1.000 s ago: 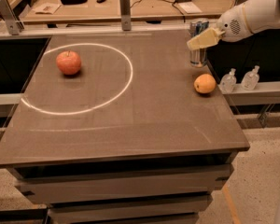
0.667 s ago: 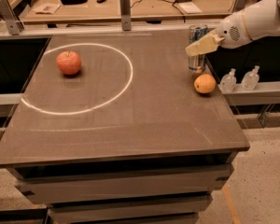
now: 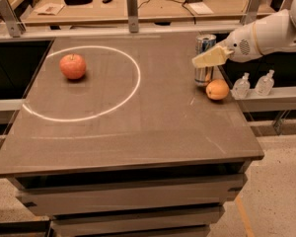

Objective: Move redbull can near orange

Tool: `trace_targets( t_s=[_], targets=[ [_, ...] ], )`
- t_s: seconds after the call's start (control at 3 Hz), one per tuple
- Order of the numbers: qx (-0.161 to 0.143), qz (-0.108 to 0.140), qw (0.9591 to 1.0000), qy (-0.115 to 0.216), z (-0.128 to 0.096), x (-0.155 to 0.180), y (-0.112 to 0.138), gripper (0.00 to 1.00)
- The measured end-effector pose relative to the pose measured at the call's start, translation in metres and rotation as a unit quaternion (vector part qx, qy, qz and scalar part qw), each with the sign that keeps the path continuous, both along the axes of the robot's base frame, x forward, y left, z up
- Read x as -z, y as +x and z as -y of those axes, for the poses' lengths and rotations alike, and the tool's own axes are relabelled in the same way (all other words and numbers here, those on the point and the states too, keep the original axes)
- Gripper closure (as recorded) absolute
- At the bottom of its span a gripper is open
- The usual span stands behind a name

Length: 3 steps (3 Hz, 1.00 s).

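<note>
The redbull can (image 3: 205, 44) is a slim blue-and-silver can standing upright at the right side of the table, just left of and behind the orange (image 3: 217, 89). The two are almost touching. My gripper (image 3: 203, 59) reaches in from the right on a white arm and is shut on the can at mid-height. One cream finger (image 3: 209, 58) crosses the can's front; the other is hidden behind it. The can's base is at or just above the tabletop.
A red apple (image 3: 72, 66) sits far left inside a white circle (image 3: 133, 90) drawn on the brown table (image 3: 138, 132). Two small clear bottles (image 3: 241, 86) stand on a shelf right of the table's edge. A cluttered bench runs behind.
My gripper has carried the can down and toward me, from the table's far right corner to a spot right beside the orange. The orange and apple have not moved.
</note>
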State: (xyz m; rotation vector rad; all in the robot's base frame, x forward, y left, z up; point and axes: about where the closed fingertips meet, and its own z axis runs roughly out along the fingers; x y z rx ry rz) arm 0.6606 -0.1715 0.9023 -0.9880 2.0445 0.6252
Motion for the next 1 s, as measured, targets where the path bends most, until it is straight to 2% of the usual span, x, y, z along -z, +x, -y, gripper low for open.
trace_targets(
  t_s=[0.33,0.67,1.0],
  targets=[
    [0.000,0.013,0.9998,0.012,-0.008,0.006,-0.005,0.83],
    [0.006,0.005,0.9999,0.014,-0.009,0.013,-0.005,0.60],
    [0.003,-0.015,0.9998,0.010,-0.012,0.018,-0.002,0.36]
  ],
)
